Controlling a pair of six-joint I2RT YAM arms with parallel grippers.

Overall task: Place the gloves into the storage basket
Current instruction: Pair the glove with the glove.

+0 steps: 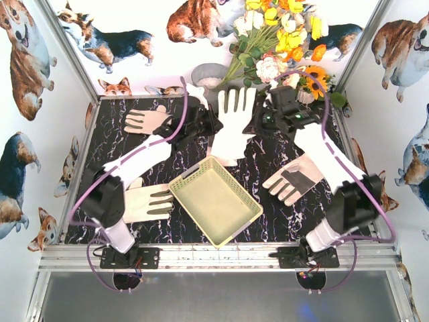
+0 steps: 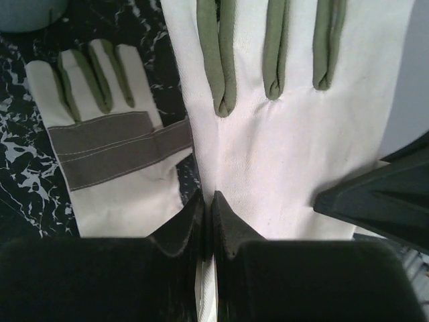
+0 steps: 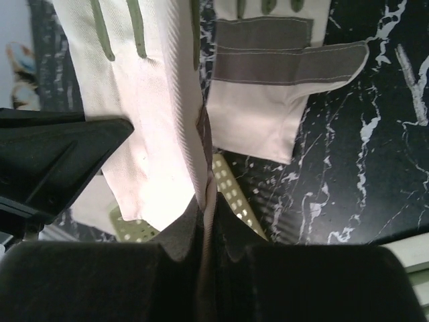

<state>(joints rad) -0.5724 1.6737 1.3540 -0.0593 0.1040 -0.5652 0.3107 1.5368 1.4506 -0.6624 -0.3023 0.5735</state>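
My left gripper (image 2: 208,201) and right gripper (image 3: 206,191) have their jaws pinched shut on opposite edges of one glove (image 1: 231,127). I'd carry it level over the storage basket (image 1: 216,201), then release both sides together.

The cream-white gloves (image 1: 232,124) are matt, fine-twill woven cloth with rougher grey stitched palm patches. The pale yellow-green slotted rectangular basket (image 1: 216,201) is smooth, faintly shiny plastic. The black white-veined marble-look tabletop (image 1: 281,215) looks slick.
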